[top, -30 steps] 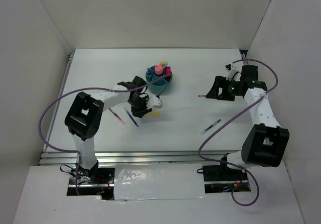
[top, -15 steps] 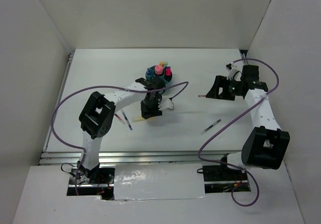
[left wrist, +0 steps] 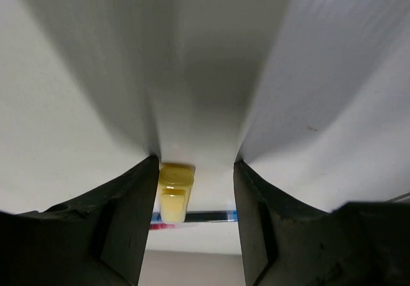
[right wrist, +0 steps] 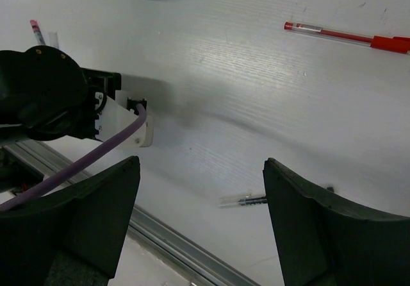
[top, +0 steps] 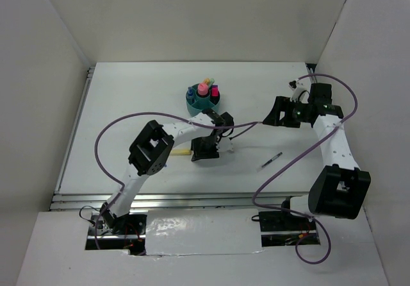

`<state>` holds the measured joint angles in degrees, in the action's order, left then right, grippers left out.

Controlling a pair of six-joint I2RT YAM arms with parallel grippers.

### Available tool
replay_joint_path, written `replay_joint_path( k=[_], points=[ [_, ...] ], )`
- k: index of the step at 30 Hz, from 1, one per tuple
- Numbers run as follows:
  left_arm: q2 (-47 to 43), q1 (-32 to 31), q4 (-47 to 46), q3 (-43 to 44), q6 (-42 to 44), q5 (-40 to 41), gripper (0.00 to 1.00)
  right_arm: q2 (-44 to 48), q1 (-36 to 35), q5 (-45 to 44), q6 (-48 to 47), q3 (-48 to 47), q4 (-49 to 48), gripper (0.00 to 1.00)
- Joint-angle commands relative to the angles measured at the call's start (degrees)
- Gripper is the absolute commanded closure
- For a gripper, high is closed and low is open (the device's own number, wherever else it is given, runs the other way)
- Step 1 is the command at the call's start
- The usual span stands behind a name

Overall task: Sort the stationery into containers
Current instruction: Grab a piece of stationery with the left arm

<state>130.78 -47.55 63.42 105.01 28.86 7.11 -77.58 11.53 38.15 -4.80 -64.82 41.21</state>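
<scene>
The round teal organizer [top: 195, 106] stands at the table's middle back and holds a pink marker [top: 202, 89], a blue-capped bottle [top: 190, 93] and other items. A yellow marker [top: 181, 151] lies on the table in front of it. In the left wrist view this yellow marker [left wrist: 174, 193] sits just past my open left gripper [left wrist: 195, 165], close to the left finger. A blue pen [left wrist: 208, 217] lies beyond it. My left gripper [top: 195, 152] is low over the table. My right gripper [top: 272, 117] is open and empty above a red pen [right wrist: 349, 36] and a black pen [right wrist: 246, 201].
The black pen [top: 271, 161] lies alone at the right front. The metal rail [top: 192, 199] runs along the table's near edge. The left arm's purple cable [top: 122, 122] loops over the table's left half. White walls close in the back and sides.
My left arm has swung right from the organizer's left front, and its gripper now points at the yellow marker from the right. The right arm has hardly moved.
</scene>
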Motion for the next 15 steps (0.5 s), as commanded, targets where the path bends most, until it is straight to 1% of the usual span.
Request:
replay_joint_path(
  k=[1, 5, 11, 15],
  points=[
    [3.0, 0.5, 3.8, -0.8, -3.7, 4.0, 0.38, 2.2, 0.2, 1.1, -0.5, 0.5, -1.1, 0.16],
    [3.8, 0.5, 4.3, 0.3, -4.4, 7.5, 0.38, 2.2, 0.2, 1.4, -0.5, 0.1, -1.0, 0.16],
    [4.7, 0.6, 4.7, 0.8, -3.6, 10.5, 0.36, 2.7, 0.2, 1.3, -0.5, 0.2, -1.0, 0.16],
    [4.1, 1.3, 4.3, 0.1, -2.4, 10.6, 0.35, 3.0, 0.3, 1.4, -0.5, 0.4, -1.0, 0.16]
  ],
)
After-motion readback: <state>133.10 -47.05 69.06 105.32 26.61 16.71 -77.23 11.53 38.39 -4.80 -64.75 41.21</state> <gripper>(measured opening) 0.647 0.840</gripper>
